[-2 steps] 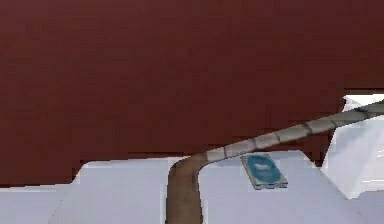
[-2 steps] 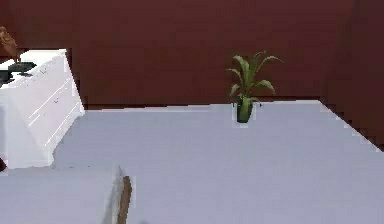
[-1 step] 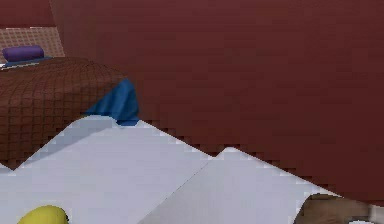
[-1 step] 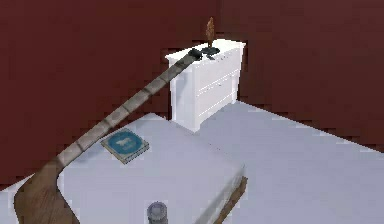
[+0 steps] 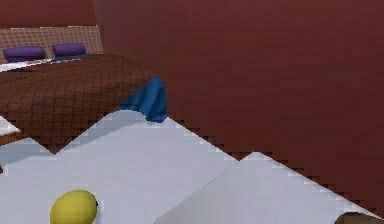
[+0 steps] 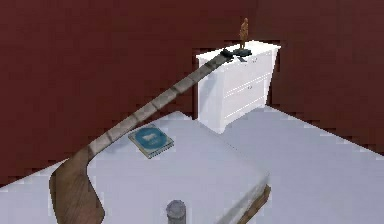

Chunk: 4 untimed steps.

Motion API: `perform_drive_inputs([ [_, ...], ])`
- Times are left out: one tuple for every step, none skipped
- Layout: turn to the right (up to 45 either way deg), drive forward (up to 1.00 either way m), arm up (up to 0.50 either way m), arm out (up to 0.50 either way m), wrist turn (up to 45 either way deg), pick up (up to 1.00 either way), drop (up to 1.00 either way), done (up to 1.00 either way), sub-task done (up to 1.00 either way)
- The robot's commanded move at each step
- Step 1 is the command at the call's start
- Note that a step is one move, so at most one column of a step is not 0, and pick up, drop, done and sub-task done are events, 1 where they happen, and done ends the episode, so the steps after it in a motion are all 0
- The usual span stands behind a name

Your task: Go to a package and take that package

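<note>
step: searching for package | tool state: cannot tell | risk: base clips tabletop (image 5: 150,160), knocks leaning hockey stick (image 6: 150,107); yellow round thing (image 5: 74,207) or book (image 6: 152,141) mistaken for package

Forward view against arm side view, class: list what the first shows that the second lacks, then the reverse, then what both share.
Forward view: a bed with a brown quilted cover, two purple pillows, a crumpled blue cloth and a round yellow fruit-like thing.
Arm side view: a long brown wooden hockey stick, a flat blue-green book, a white drawer cabinet bearing a small brown figurine, and a grey cylinder.
Shared: the dark red wall and a pale flat surface.
</note>
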Motion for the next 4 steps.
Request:
perform_drive_inputs([
  [0.0,0.00,0.44,0.00,0.0,0.00,0.00,0.00,0.00],
  [0.0,0.00,0.00,0.26,0.0,0.00,0.00,0.00,0.00],
  [0.0,0.00,0.00,0.00,45.0,0.00,0.00,0.00,0.00],
  [0.0,0.00,0.00,0.00,45.0,0.00,0.00,0.00,0.00],
])
